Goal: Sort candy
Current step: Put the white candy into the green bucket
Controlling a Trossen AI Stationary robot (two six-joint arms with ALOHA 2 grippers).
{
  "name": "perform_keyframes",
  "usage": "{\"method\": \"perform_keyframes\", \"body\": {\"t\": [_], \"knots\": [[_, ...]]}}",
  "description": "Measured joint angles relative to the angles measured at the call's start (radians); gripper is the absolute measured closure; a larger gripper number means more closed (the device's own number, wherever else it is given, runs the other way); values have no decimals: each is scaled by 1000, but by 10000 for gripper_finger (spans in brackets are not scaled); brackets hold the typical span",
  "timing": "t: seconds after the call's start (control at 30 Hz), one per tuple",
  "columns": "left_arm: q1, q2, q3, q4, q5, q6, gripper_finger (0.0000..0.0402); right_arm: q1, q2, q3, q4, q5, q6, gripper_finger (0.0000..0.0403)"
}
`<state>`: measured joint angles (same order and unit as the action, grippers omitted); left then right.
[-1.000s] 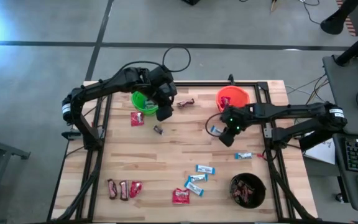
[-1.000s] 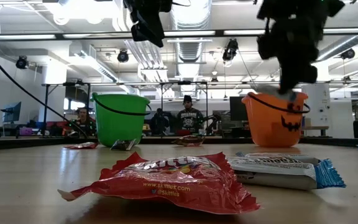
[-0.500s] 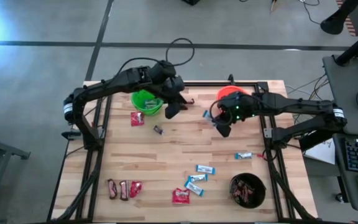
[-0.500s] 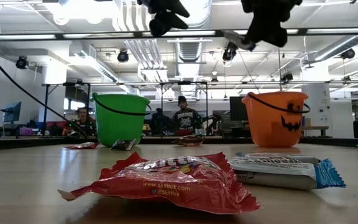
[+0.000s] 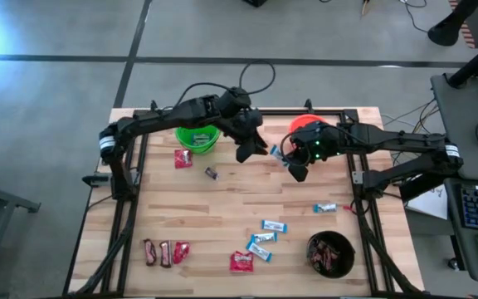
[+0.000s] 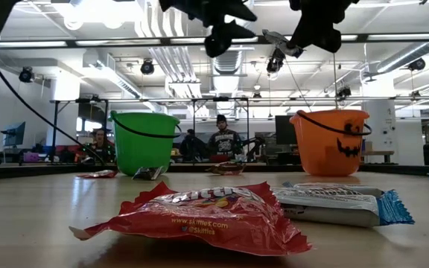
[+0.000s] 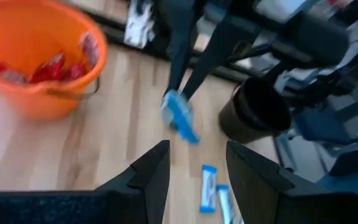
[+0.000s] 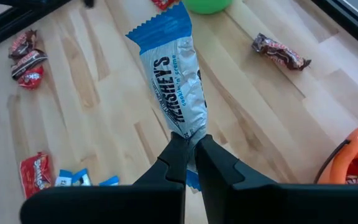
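Observation:
My right gripper (image 8: 188,148) is shut on a light-blue-and-white candy bar (image 8: 171,78), held high over the table beside the orange bucket (image 5: 309,129). In the high view the bar (image 5: 277,153) shows between the two arms. My left gripper (image 5: 243,154) hangs open and empty just left of it, beside the green bucket (image 5: 196,137). In the left wrist view the bar (image 7: 179,115) hangs ahead of my open fingers. Loose candy lies flat on the wood: blue bars (image 5: 274,225), red packets (image 5: 241,262) and a dark bar (image 5: 212,173). My right gripper pinches the bar's near end (image 8: 189,132) between its two fingers, just above the crimped edge. The fingers slant downward and the bar runs on beyond the fingertips, in line with them. The bar is lifted clear of the table.
A black bucket (image 5: 330,253) with dark bars stands at the near right. The orange bucket (image 7: 36,56) holds red packets. More candy lies at the near left (image 5: 163,252) and near the green bucket (image 5: 183,158). People stand in the room behind the table (image 6: 226,141).
My right gripper has risen with the blue-and-white bar from low beside the orange bucket to high above the table. My left gripper has moved from the green bucket toward the table's right, toward the held bar, and has tipped up from pointing steeply down.

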<state>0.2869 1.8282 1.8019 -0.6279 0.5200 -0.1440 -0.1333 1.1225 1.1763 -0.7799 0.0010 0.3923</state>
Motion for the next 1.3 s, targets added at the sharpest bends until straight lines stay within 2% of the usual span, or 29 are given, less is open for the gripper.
{"method": "perform_keyframes", "body": {"t": [0.07, 0.7, 1.3], "knots": [[-4, 12, 0, 44, 21, -7, 262, 0, 0, 0, 0, 0, 0, 390], [-5, 34, 0, 109, 22, -41, 262, 0, 6, -1, 44, 0, -1, 390], [-4, 34, -3, 85, 22, -41, 262, 2, 33, 27, 70, -2, -11, 390]]}}
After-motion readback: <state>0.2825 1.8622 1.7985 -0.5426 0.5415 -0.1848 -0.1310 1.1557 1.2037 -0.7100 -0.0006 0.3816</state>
